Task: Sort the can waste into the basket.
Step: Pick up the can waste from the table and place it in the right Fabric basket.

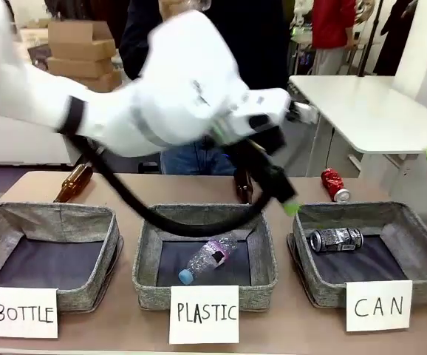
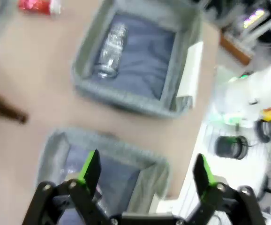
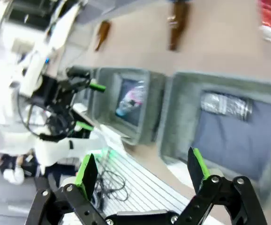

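The black-and-silver can [image 1: 335,239] lies on its side in the grey basket [image 1: 309,285] carded "CAN". A red can [image 1: 334,185] lies on the table behind that basket. My left gripper [image 1: 284,196] hangs open and empty to the left of the basket, clear of both cans. In the left wrist view the left gripper [image 2: 146,171] is spread wide above the side of the "PLASTIC" basket, and the red can [image 2: 38,5] is far off. My right gripper [image 3: 141,171] is open and empty, high above the basket [image 3: 173,117], with the patterned can [image 3: 227,104] and red can [image 3: 268,18] below.
The middle "PLASTIC" basket [image 1: 147,285] holds a clear bottle [image 1: 207,259]; the "BOTTLE" basket [image 1: 88,296] is on the left. Brown bottles [image 1: 73,183] [image 1: 243,185] lie on the table behind. A person stands at the far side. A white table [image 1: 361,111] is at the back right.
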Robot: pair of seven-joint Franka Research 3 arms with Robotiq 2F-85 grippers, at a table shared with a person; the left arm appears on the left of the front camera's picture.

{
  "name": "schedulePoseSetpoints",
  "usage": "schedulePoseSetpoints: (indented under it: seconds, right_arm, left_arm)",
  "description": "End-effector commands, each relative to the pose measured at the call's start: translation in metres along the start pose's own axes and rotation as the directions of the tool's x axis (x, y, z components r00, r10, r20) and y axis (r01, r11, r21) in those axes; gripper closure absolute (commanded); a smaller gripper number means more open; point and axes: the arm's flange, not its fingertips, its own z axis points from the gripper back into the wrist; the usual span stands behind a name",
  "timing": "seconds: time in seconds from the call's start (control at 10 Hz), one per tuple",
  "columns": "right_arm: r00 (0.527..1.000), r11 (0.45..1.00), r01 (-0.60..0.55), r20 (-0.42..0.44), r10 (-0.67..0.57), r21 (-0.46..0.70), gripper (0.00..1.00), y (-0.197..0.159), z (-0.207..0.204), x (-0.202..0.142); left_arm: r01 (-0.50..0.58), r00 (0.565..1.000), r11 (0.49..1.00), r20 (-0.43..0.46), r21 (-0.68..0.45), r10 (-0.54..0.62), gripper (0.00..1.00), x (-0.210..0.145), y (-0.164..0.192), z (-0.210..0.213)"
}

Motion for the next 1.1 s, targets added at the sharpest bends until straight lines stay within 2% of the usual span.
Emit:
schedulePoseSetpoints:
  seconds: [0.0,0.1,0.2,0.3,0.4,0.5,0.6,0.7,0.8,1.0]
  right_arm:
    - [0.993,0.986,-0.108,-0.026,0.112,0.126,0.0,0.021,-0.034,0.037]
    - [0.989,0.97,-0.13,-0.049,0.142,0.207,0.0,0.038,-0.058,0.044]
    - [0.986,0.946,-0.119,-0.08,0.149,0.3,0.0,0.053,-0.085,0.048]
    - [0.987,0.931,-0.058,-0.118,0.107,0.361,0.0,0.062,-0.11,0.049]
    - [0.988,0.932,0.045,-0.157,0.013,0.36,0.0,0.067,-0.13,0.049]
    - [0.973,0.923,0.19,-0.191,-0.131,0.335,0.0,0.065,-0.141,0.051]
    - [0.941,0.89,0.321,-0.216,-0.26,0.323,0.0,0.057,-0.141,0.056]
    - [0.936,0.909,0.344,-0.166,-0.311,0.235,0.0,0.049,-0.137,0.062]
    - [0.973,0.924,0.174,-0.205,-0.108,0.341,0.0,0.057,-0.15,0.045]
    - [0.973,0.924,0.174,-0.205,-0.108,0.341,0.0,0.057,-0.15,0.045]
  left_arm:
    - [-0.178,0.983,0.984,0.05,0.019,0.177,0.0,-0.118,0.017,0.074]
    - [-0.328,0.942,0.943,0.096,0.061,0.322,0.0,-0.162,0.038,0.11]
    - [-0.452,0.88,0.892,0.153,-0.025,0.45,0.0,-0.207,0.054,0.147]
    - [-0.55,0.803,0.826,0.193,-0.126,0.564,0.0,-0.246,0.064,0.177]
    - [-0.596,0.724,0.762,0.241,-0.253,0.646,0.0,-0.278,0.068,0.202]
    - [-0.62,0.588,0.677,0.336,-0.397,0.736,0.0,-0.302,0.07,0.225]
    - [-0.529,0.569,0.697,0.407,-0.485,0.715,0.0,-0.318,0.068,0.237]
    - [-0.586,0.724,0.76,0.241,-0.28,0.647,0.0,-0.3,0.073,0.208]
    - [-0.586,0.724,0.76,0.241,-0.28,0.647,0.0,-0.3,0.073,0.208]
    - [-0.586,0.724,0.76,0.241,-0.28,0.647,0.0,-0.3,0.073,0.208]
